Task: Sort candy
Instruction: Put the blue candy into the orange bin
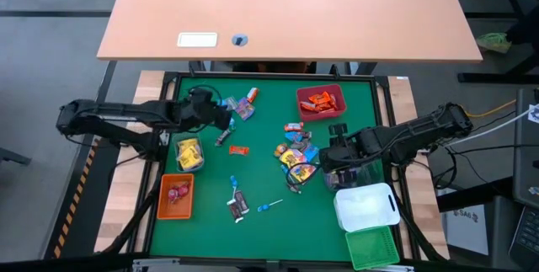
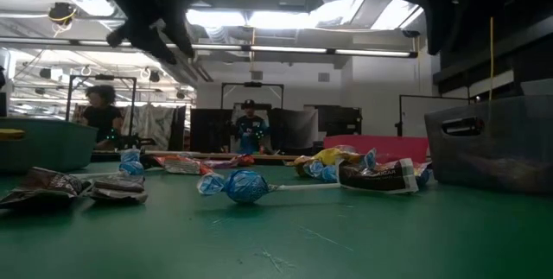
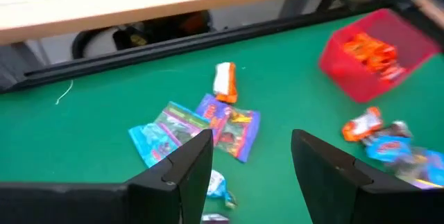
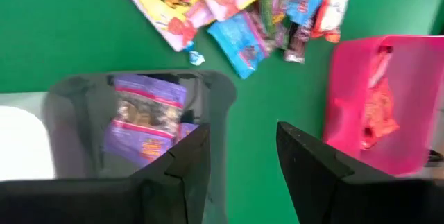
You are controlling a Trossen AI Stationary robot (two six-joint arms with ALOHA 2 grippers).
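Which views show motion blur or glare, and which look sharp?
High view: sharp, evenly lit. Low view: ceiling lights glare, arms backlit dark, blue lollipop sharp. Left wrist view: red bin smeared. Right wrist view: purple candy blurred in the clear bin.

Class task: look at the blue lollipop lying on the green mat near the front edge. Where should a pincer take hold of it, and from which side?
Grip the blue lollipop by its thin white stick, coming straight down from above. It lies flat on the mat, the stick bare and clear of the neighbouring candy, while the wrapped head is round and crinkly, likelier to slip.
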